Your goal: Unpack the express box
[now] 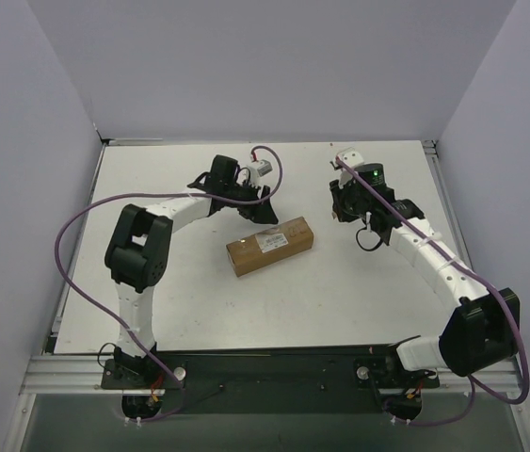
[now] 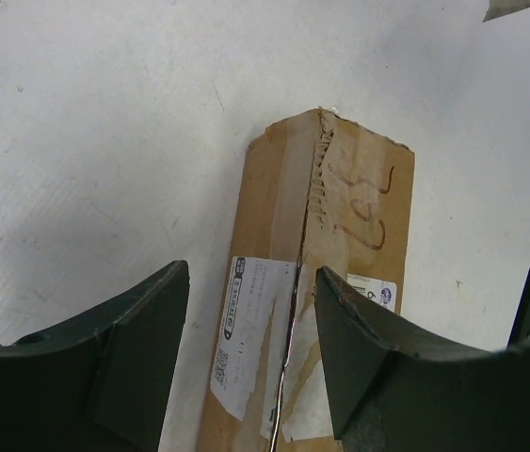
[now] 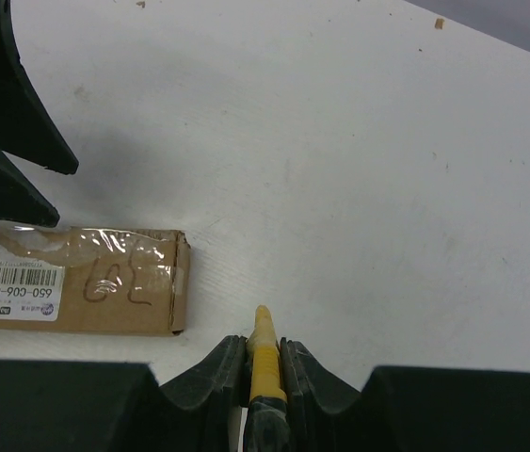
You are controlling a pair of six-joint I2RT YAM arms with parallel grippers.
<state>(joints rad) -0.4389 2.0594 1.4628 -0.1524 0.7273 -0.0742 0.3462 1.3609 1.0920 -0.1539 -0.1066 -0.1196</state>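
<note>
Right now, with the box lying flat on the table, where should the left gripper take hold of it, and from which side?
Across its narrow width, one finger on each long side wall, coming straight down from above. The express box lies flat and oblong, and the left gripper hangs open just behind it, jaws set across that width. This should leave the top seam free.

White links (image 1: 184, 209), black joints (image 1: 137, 250), dark jaws, purple cables (image 1: 56, 252)
</note>
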